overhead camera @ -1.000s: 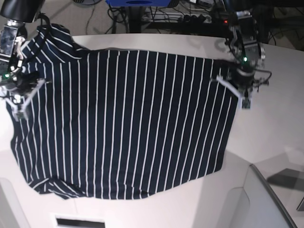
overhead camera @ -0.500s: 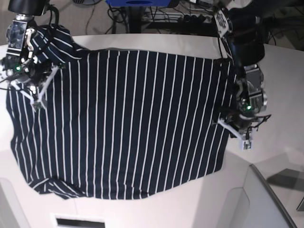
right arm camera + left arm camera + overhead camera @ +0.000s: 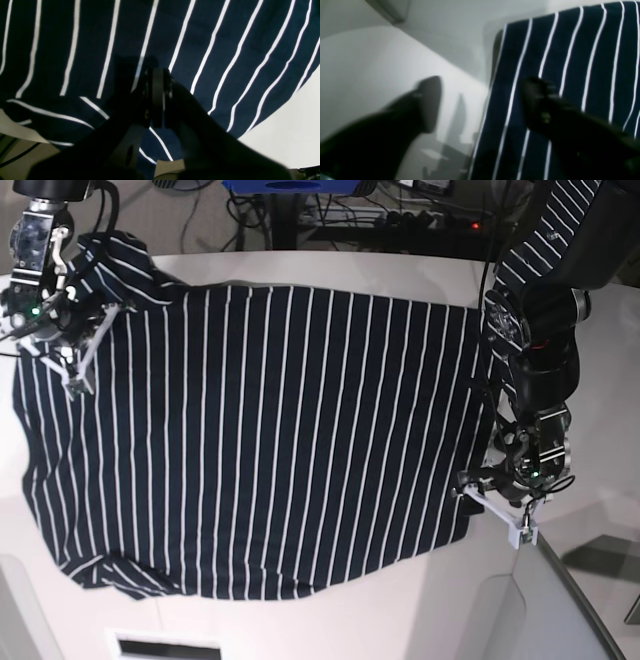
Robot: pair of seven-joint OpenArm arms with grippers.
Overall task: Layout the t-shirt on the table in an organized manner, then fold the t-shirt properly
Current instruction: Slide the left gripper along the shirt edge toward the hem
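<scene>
Sliding down the t-shirt (image 3: 260,440) hem toward lower right, left pincer (image 3: 497,512) gapes apart, straddling the edge beside bare table (image 3: 600,440); right pincer (image 3: 80,345), upper left, stays together.

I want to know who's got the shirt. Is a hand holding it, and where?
Left gripper: open, straddling the shirt's edge, holding nothing. Right gripper: shut over the shirt; a pinch cannot be told.

Behind the far edge of the counter (image 3: 600,330), a dark floor area is seen, covered with tangled cables (image 3: 350,220). A blue object (image 3: 290,185) is located at the top edge. A red indicator light (image 3: 487,225) is lit among the cables.
</scene>
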